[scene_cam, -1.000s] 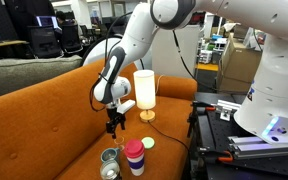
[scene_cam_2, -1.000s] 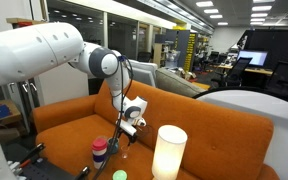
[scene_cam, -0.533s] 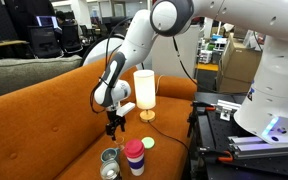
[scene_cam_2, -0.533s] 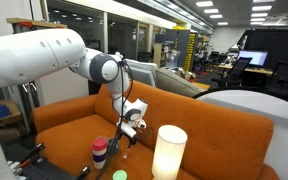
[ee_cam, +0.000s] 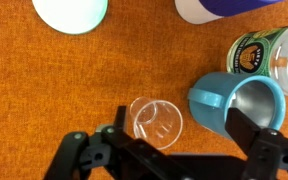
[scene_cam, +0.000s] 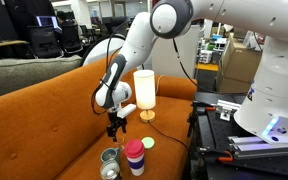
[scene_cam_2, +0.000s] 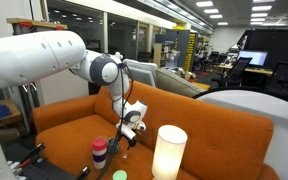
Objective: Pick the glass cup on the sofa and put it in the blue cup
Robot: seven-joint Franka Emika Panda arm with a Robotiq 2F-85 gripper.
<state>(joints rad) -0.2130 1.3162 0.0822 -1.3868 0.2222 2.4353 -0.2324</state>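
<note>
On the sofa (scene_cam: 44, 125) seat, the glass cup (ee_cam: 156, 122) is seen upright between the widely spread fingers of the gripper (ee_cam: 180, 125), with the blue cup (ee_cam: 216, 98) just to its right.

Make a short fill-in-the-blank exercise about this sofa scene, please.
1. The small clear glass cup stands on the ___ fabric sofa.
2. In the wrist view, the short grey-blue cup is to the ___ of the glass cup.
3. The black pincer is ___, not shut.
Missing words: orange; right; open
</note>
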